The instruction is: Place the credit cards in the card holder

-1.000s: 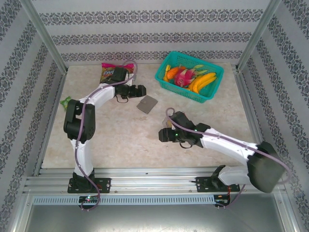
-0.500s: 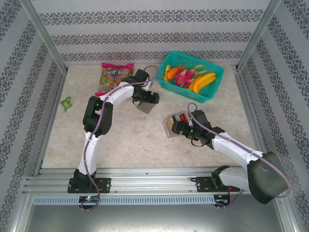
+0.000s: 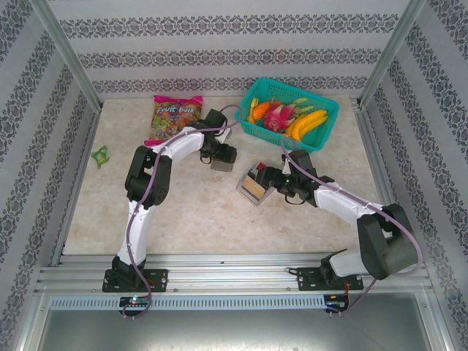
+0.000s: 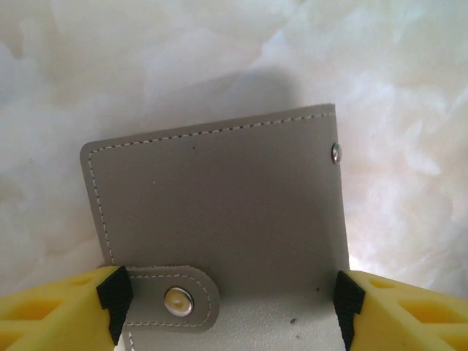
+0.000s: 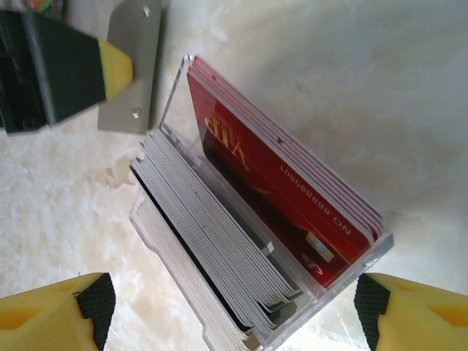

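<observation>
Card holder [image 4: 219, 205] runs off your left wrist view's bottom; whether the left gripper [image 4: 231, 296] straddling it pinches, you cannot tell. Right gripper [image 5: 234, 298] spread around credit cards [image 5: 278, 197].

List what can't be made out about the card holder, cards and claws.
- Left wrist view: card holder near edge cut off by the frame; whether the left claw pinches it is unclear.
- Right wrist view: credit cards too tightly packed to count; their clear case runs off the bottom edge.
- Top view: left claw covers part of the card holder.
</observation>
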Tool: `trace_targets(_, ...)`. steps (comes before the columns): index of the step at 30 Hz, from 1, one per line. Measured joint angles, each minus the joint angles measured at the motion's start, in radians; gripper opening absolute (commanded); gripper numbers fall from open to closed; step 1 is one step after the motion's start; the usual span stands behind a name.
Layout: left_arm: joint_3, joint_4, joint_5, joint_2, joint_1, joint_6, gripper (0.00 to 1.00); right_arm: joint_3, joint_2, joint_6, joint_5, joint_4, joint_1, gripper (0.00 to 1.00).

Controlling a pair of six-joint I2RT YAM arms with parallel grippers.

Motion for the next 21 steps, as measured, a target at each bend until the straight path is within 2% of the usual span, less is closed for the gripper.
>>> trace_targets(6,-0.214,0.029,-0.117,-0.13,-0.063,0.007,0.69,0.0,-0.071,-0.021,0.014,-0.029,-0.012,0.87)
trace_targets(12,-0.58,0.078,-0.198,-0.378,-0.105,-0.063,0.69,-0.015,-0.221,-0.025,0.019,-0.049,-0.012,0.85)
trace_targets(17,-0.911,0.115,-0.143,-0.659,-0.159,-0.207,0.74,-0.084,-0.328,-0.013,0.011,-0.05,0.029,0.75)
trace_targets(21,-1.054,0.135,-0.037,-0.838,-0.26,-0.373,0.87,-0.124,-0.367,0.012,0.009,-0.048,0.124,0.58)
